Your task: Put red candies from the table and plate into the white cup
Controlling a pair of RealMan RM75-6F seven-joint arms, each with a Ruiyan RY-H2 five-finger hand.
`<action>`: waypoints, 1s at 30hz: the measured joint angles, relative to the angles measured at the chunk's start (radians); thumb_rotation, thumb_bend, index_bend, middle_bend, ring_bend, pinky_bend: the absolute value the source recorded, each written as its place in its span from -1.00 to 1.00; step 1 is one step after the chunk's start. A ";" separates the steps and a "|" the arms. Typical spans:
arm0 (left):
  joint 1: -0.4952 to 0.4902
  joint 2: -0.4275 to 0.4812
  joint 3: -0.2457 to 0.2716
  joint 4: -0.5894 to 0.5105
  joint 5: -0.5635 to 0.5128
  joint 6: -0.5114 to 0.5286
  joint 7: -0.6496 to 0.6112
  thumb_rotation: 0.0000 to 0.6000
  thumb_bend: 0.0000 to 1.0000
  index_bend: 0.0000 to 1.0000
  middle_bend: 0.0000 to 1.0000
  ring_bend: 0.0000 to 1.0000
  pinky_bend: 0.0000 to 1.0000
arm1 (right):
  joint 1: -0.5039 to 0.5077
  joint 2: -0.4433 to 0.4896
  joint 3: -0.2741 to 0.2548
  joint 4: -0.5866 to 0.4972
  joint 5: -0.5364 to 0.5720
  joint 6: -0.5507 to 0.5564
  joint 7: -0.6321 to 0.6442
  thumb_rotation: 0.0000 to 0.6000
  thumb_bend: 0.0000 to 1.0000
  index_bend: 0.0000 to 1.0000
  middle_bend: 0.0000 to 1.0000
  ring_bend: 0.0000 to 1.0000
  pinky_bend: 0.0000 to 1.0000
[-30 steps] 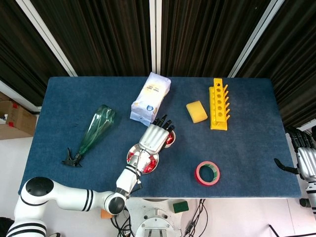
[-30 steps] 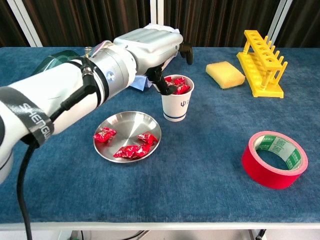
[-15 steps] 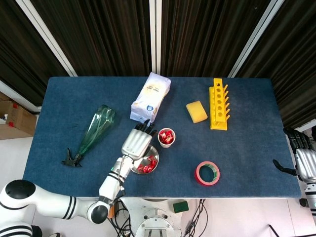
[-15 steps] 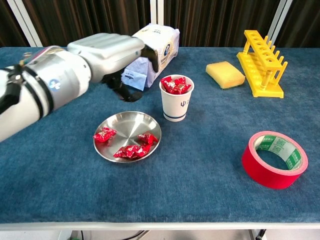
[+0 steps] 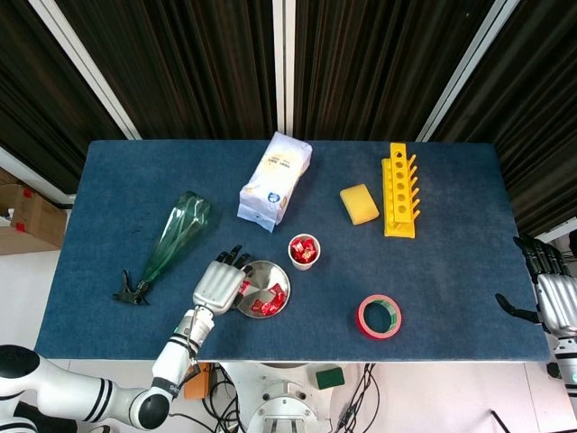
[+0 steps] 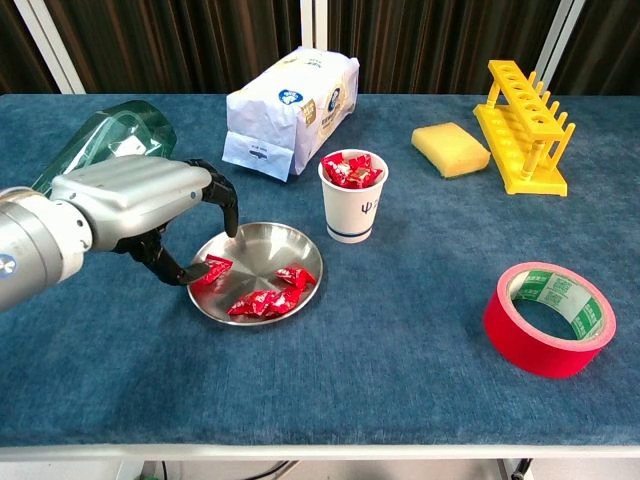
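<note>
Having left the brimming white cup (image 6: 352, 197), the empty left hand (image 6: 150, 205), fingers apart, now hovers at the plate (image 6: 252, 250) over its red candies (image 6: 262, 300), ready for another pick

red candies (image 6: 262, 301); white cup (image 6: 352, 210); silver plate (image 6: 250, 255)

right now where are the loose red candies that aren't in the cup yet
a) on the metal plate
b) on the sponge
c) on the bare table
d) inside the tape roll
a, the chest view shows the red candies lying on the metal plate, beside the white cup.
</note>
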 measured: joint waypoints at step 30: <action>-0.016 -0.015 -0.014 0.055 -0.069 -0.075 0.039 1.00 -0.43 -0.24 -0.68 -0.95 -0.60 | 0.012 -0.007 0.006 0.001 0.025 -0.026 -0.022 1.00 -0.56 -1.00 -1.00 -1.00 -1.00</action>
